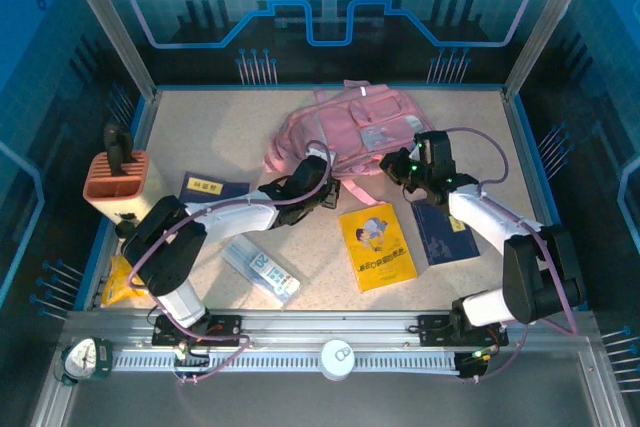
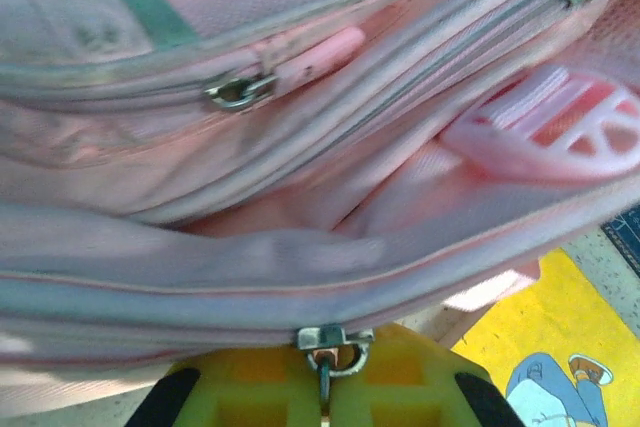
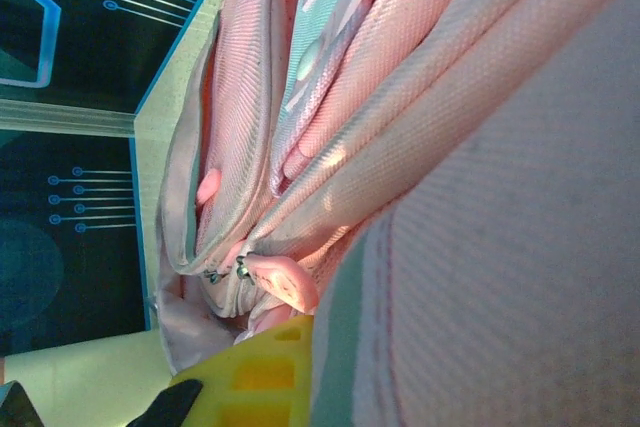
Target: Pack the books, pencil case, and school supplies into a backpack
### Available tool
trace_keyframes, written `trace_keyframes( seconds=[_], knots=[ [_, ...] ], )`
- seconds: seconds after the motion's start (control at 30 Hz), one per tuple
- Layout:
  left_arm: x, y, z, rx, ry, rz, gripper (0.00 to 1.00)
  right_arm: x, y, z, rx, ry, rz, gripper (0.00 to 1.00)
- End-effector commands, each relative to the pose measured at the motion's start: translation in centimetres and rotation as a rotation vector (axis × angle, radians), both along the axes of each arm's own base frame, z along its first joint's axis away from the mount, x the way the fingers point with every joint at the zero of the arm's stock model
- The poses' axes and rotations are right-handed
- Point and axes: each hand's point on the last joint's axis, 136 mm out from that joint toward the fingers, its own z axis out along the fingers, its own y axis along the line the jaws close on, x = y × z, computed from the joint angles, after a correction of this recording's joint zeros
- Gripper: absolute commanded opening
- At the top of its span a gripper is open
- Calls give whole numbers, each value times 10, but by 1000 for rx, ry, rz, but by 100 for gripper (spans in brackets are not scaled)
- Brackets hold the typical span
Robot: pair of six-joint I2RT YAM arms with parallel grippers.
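My left pincer [image 2: 325,392] is clenched on a zip pull [image 2: 327,342] of the backpack [image 1: 345,127], far centre on the desk [image 1: 200,137], likely to open it. My right pincer [image 1: 392,169] steadies its right side, and I cannot tell its grip.

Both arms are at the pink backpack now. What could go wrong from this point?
1. The left tool pinches the small metal zip pull at its very tips, so a tug may slip it free.
2. The backpack is soft and folded along that zip, so the slider may jam in the fabric.
3. The right tool is at the bag's side and its hold is unclear, so the bag may drag onto the yellow book.
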Motion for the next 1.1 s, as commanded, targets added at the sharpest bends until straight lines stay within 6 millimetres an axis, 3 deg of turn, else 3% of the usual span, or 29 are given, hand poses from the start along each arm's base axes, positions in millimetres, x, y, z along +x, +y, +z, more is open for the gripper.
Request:
trace_keyframes(
  seconds=[0.0, 0.13, 0.33, 0.43, 0.5, 0.57, 0.73, 0.9, 0.97, 1.07],
  knots=[
    [-12, 16, 3, 25, 39, 4, 0, 31, -13, 43, -16, -136, -8, 0],
    [-16, 14, 20, -45, 66, 32, 0, 51, -15, 48, -34, -155, 13, 0],
    [-21, -25, 34, -240, 177, 46, 0, 90, -9, 41, -59, -117, 66, 6],
    [-16, -42, 33, -252, 193, 23, 0, 100, -2, 34, -86, -92, 109, 19],
    [-8, -46, 30, -228, 188, 23, 0, 96, -4, 30, -79, -75, 117, 24],
    [-3, -51, 31, -221, 183, 20, 0, 85, -6, 30, -70, -86, 112, 35],
    [-1, -63, 36, -256, 199, -8, 0, 38, -3, 13, 0, 0, 143, 55],
    [-4, -61, 33, -261, 215, -3, 0, 1, 12, -1, 97, 58, 140, 67],
    [-5, -62, 34, -269, 210, -10, 0, -6, 23, -4, 119, 76, 152, 70],
    [-6, -62, 34, -276, 207, -7, 0, -12, 32, -25, 141, 126, 124, 71]
  ],
)
